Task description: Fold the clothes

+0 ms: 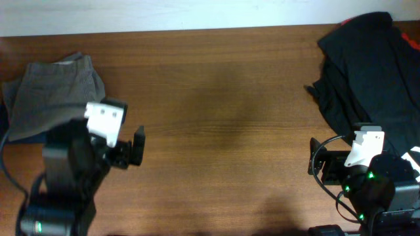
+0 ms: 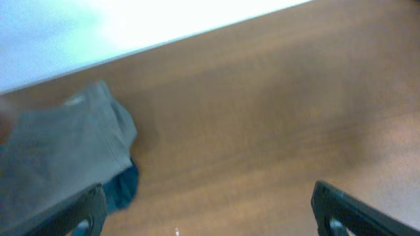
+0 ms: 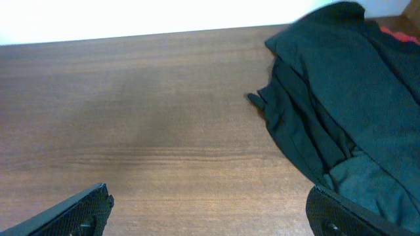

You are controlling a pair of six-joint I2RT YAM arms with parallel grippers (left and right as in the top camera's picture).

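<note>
A folded mid-grey garment (image 1: 49, 92) lies at the far left of the wooden table; it also shows blurred in the left wrist view (image 2: 59, 154), with a navy piece (image 2: 123, 187) under its edge. A heap of black clothes (image 1: 371, 72) with a red trim lies at the far right, and it shows in the right wrist view (image 3: 348, 105). My left gripper (image 1: 134, 147) is open and empty, just right of the grey garment. My right gripper (image 1: 315, 164) is open and empty, below the black heap.
The brown wooden table (image 1: 223, 111) spans the view, with a white wall edge along its far side. A black cable (image 1: 8, 170) hangs by the left arm's base.
</note>
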